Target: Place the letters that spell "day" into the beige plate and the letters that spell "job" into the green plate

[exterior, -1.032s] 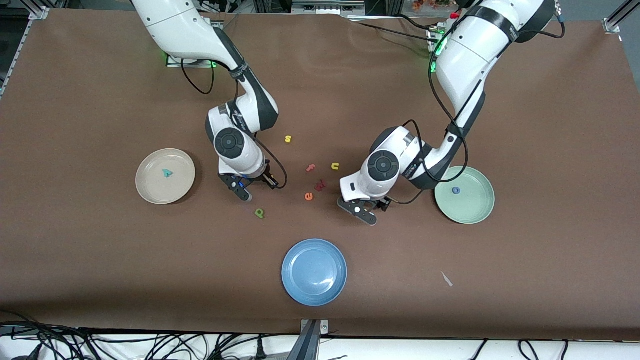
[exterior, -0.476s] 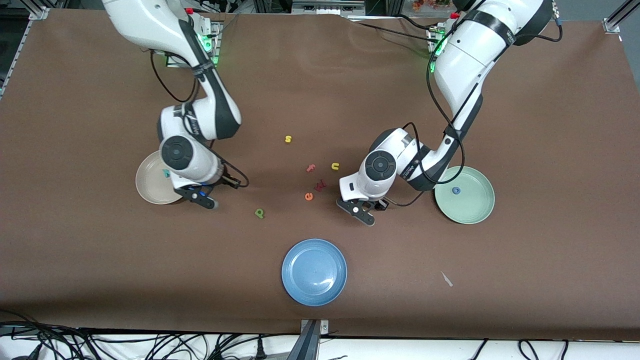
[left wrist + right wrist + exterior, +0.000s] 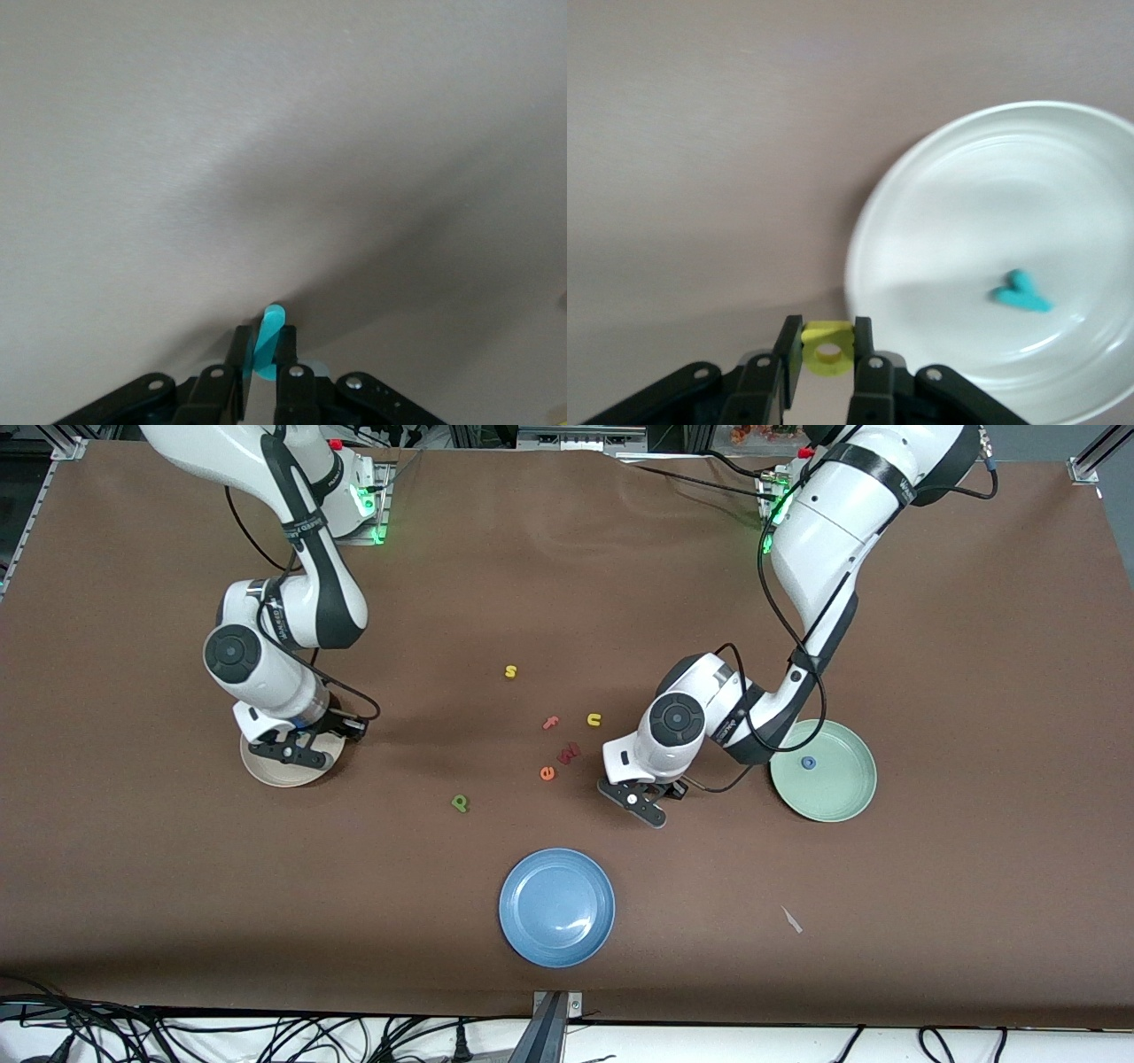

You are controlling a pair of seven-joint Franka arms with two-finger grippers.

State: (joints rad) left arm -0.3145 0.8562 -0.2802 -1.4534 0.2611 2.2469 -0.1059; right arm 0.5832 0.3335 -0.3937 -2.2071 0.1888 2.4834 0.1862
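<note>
Swung away from mid-table since a second ago, right gripper (image 3: 295, 753) now over the rim of the beige plate (image 3: 266, 775). Clamped between its fingers: the yellow a (image 3: 828, 352), a small rounded foam piece with a hole through it, side edges against the pads. Lying just ahead of that gripper, on the pale floor of the plate: the teal y (image 3: 1021, 292), a stubby forked shape.

Closed within the same second, left gripper (image 3: 645, 804), barely shifted, low over bare brown table. Pinched upright between its fingertips: a thin teal letter (image 3: 268, 341), seen edge-on with its rounded tip sticking out past the pads; cannot tell its full shape.

Near the left gripper, toward the left arm's end of the table: the green plate (image 3: 842, 802), with the blue ring o (image 3: 808, 763) lying in it.

Between the two grippers, loose on the table: the green d (image 3: 459, 803), an orange e (image 3: 547, 773), a dark red letter (image 3: 568, 752), a pink f (image 3: 551, 723), a yellow u (image 3: 594, 719) and a yellow s (image 3: 510, 671). Nearer the front camera than both grippers: a blue plate (image 3: 556, 908).
</note>
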